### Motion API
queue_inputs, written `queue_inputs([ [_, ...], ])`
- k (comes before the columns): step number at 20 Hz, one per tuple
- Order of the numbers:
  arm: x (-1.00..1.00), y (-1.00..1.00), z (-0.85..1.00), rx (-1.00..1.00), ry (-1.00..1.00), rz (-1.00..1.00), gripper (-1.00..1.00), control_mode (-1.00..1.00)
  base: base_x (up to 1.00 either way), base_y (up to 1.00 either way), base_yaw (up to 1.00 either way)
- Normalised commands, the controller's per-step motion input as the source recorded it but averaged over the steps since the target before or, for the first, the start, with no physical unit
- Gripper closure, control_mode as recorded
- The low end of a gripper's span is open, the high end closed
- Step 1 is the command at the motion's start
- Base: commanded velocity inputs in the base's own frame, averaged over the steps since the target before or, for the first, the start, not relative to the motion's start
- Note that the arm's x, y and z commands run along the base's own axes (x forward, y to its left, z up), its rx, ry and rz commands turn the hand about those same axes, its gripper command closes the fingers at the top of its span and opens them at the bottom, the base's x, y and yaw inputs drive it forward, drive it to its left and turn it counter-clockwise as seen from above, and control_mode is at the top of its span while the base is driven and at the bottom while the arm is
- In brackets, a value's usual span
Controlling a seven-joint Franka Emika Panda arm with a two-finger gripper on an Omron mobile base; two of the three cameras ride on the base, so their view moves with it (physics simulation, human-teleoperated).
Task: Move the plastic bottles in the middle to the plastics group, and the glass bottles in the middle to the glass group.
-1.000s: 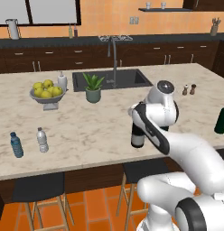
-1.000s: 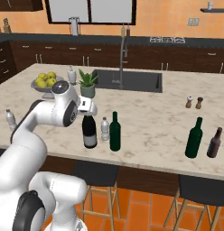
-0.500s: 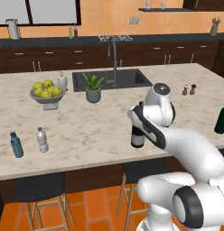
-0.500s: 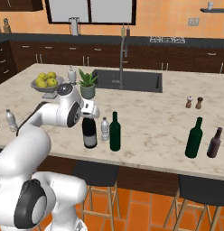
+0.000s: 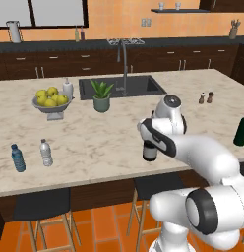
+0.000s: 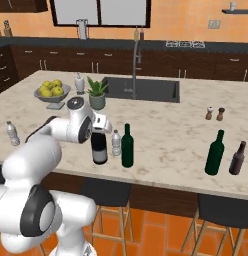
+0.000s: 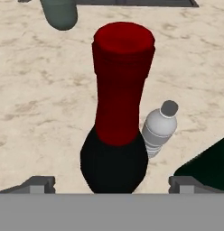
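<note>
In the hand view the two fingers (image 7: 112, 184) are standing wide open at the bottom corners of the frame, one on each side of the wine bottle (image 7: 117, 113), and they are holding nothing. The red neck of this bottle is rising in the centre of the frame, between the tips but not touching them. Just to its right the small clear bottle (image 7: 158, 127) is standing upright on the pale worktop (image 7: 37, 103), and the edge of the green bottle (image 7: 208, 167) is showing at the lower right.

In the right base view the wine bottle (image 6: 99, 148) is sitting left of centre, near the front edge of the worktop, under the arm's hand. The small clear bottle (image 6: 116, 143) is just beside it and the green bottle (image 6: 127, 146) is next to the right. Another green bottle (image 6: 214, 153) and a brown bottle (image 6: 237, 158) are standing at the right side.

In the left base view a blue bottle (image 5: 17, 158) and a clear bottle (image 5: 45, 152) are standing at the left. Farther back a fruit bowl (image 5: 50, 102), a potted plant (image 5: 101, 95) and a sink (image 5: 121, 86) are lying toward the upper part.
</note>
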Motion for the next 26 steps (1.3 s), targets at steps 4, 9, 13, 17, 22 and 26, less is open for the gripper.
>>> queue_inputs([
  [4, 0.18, 0.00, -0.08, 0.00, 0.03, 0.00, -1.00, -1.00, 0.00, 0.00, 0.00],
  [9, 0.20, 0.00, -0.13, 0.00, 0.02, 0.00, -1.00, -1.00, 0.00, 0.00, 0.00],
  [13, 0.09, 0.00, -0.18, 0.00, 0.00, 0.00, -1.00, -1.00, 0.00, 0.00, 0.00],
  [17, 0.01, 0.00, -0.14, 0.00, 0.00, 0.00, -1.00, -1.00, 0.00, 0.00, 0.00],
  [22, 0.00, 0.00, 0.00, 0.00, 0.00, 0.00, 1.00, -1.00, 0.00, 0.00, 0.00],
  [26, 0.00, 0.00, 0.00, 0.00, 0.00, 0.00, 1.00, -1.00, 0.00, 0.00, 0.00],
])
